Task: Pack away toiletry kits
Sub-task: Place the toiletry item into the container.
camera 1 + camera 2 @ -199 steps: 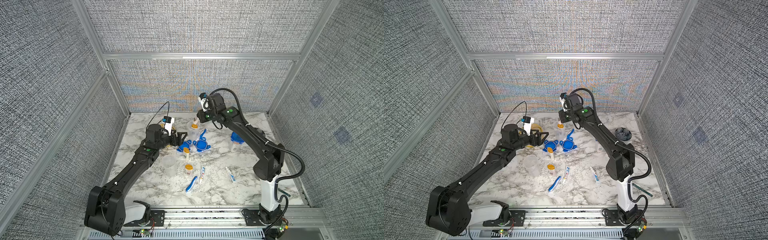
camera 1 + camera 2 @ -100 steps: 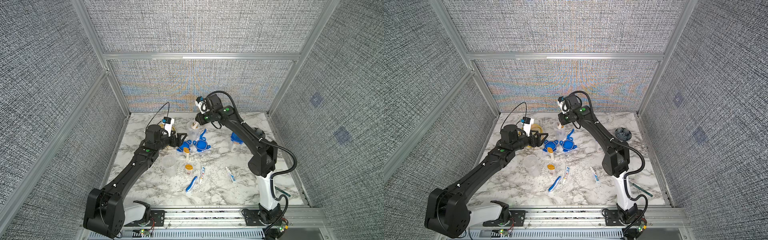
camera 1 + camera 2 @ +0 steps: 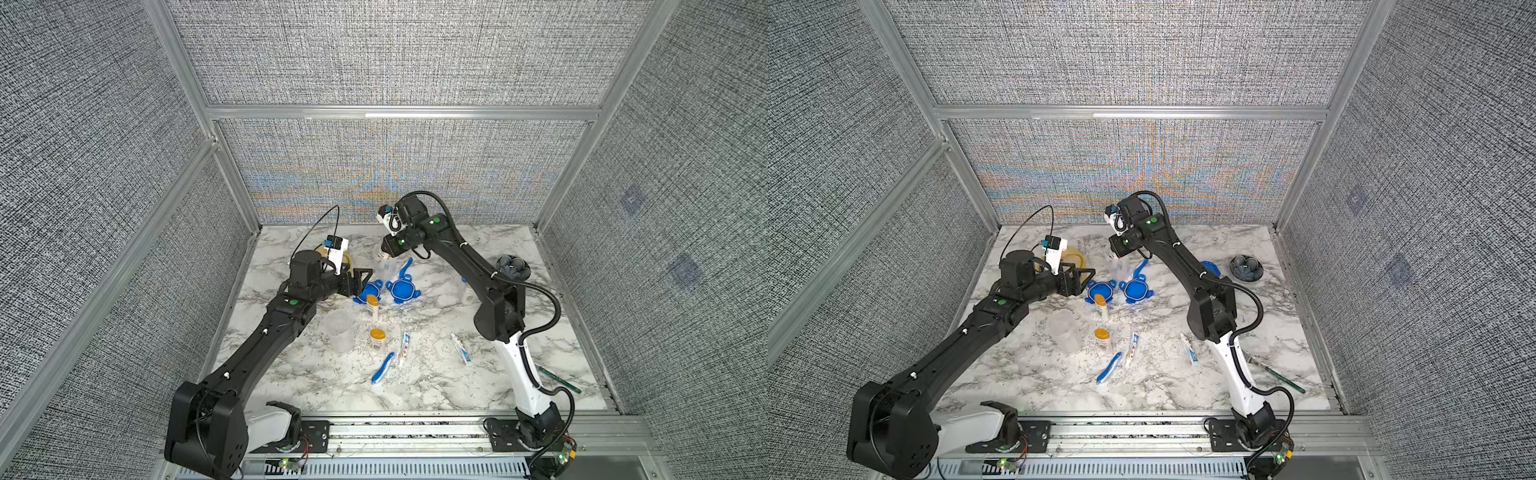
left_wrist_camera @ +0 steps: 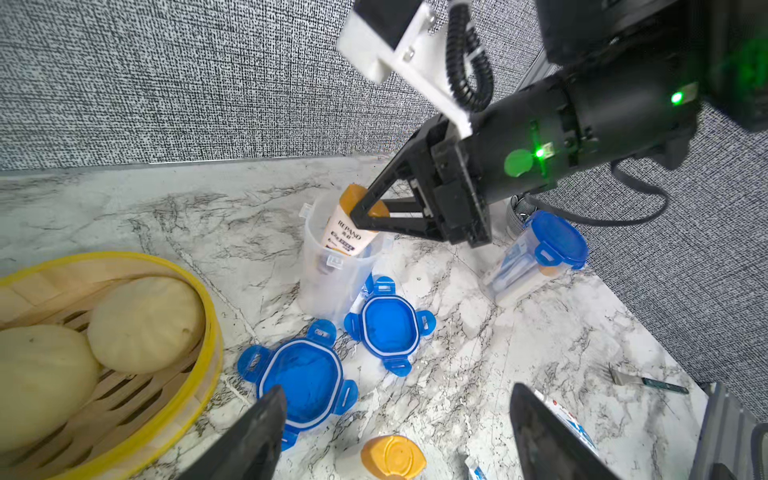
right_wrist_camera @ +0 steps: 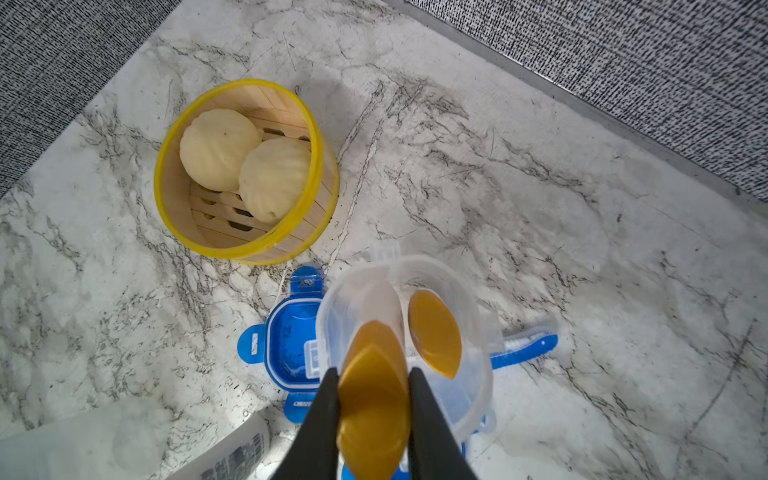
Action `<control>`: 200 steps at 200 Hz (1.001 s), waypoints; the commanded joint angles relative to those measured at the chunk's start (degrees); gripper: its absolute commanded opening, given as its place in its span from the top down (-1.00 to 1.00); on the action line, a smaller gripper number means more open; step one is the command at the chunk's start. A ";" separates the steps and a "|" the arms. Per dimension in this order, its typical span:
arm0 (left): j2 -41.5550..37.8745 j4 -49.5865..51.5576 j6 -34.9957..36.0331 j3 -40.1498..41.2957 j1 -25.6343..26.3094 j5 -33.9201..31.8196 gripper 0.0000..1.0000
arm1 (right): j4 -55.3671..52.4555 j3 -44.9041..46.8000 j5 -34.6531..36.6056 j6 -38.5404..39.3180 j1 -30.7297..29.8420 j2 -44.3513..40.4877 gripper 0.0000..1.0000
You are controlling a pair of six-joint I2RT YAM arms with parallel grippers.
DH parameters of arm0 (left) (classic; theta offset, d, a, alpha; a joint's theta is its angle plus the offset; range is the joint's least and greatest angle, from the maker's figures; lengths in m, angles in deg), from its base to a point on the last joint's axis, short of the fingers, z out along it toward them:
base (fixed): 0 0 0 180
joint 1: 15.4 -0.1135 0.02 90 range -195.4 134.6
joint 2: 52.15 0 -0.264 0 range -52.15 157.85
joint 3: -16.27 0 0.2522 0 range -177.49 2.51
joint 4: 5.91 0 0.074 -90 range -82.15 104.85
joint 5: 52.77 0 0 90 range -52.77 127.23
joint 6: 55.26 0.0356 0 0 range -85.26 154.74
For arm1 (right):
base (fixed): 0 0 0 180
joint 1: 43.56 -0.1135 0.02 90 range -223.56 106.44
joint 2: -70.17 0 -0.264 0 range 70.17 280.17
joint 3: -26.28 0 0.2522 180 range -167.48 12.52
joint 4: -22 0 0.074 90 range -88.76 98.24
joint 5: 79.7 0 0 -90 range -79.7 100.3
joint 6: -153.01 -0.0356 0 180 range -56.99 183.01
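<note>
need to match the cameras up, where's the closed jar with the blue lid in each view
top view: closed jar mostly hidden behind the right arm
top view: closed jar, blue lid showing beside the right arm
left wrist: closed jar just past the right claw
right wrist: not in it
shared landmark: open jar that the held orange-capped bottle dips into

Grey woven walls (image 3: 374,62) enclose a marble tabletop (image 3: 415,390).
</note>
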 commanded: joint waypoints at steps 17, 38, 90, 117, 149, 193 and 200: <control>0.10 -0.35 -0.52 0.57 -0.06 0.60 -0.66 | -0.52 -0.45 2.58 3.51 -0.23 1.58 0.80; 0.45 -0.39 -0.56 0.46 -0.06 0.82 -0.66 | -0.53 -0.51 3.39 4.69 -0.19 2.33 0.76; 2.10 -0.67 -0.03 0.19 -0.06 1.28 -0.66 | -0.27 1.05 2.88 6.05 -0.39 1.72 0.28; 2.11 -0.81 0.12 0.36 -0.05 1.68 -0.66 | 0.58 2.08 1.94 4.90 -0.42 -0.62 0.08; 2.13 -1.27 0.08 0.72 -0.05 2.06 -0.66 | 2.61 4.72 1.69 3.61 -0.57 -5.24 0.03; 2.23 -1.36 0.83 0.62 -0.07 2.14 -0.66 | 2.08 8.34 3.40 1.04 -0.05 -11.17 0.02; 2.21 -1.49 1.17 0.69 -0.06 2.28 -0.66 | 1.97 9.77 3.90 0.04 0.24 -12.55 0.01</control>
